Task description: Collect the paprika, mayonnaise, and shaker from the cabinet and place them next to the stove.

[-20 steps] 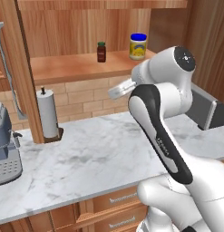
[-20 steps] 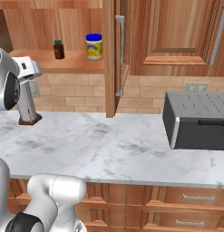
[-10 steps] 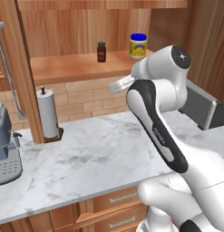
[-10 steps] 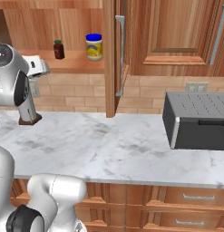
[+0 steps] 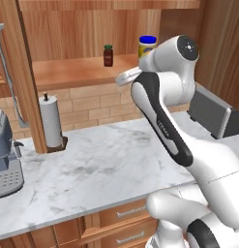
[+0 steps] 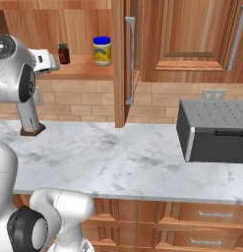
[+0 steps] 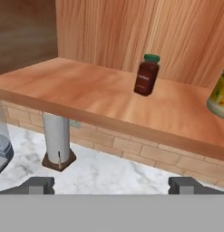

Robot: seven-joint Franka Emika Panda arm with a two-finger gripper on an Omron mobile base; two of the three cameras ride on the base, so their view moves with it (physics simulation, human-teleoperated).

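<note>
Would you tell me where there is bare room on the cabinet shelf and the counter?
The shelf is bare left of the paprika; its right end, where the mayonnaise stands, is tighter. The marble counter is bare between the paper-towel roll and the toaster oven.

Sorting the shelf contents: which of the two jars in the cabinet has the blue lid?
The squat yellowish jar, wider and right of the slim dark red-brown spice jar in the right base view.
</note>
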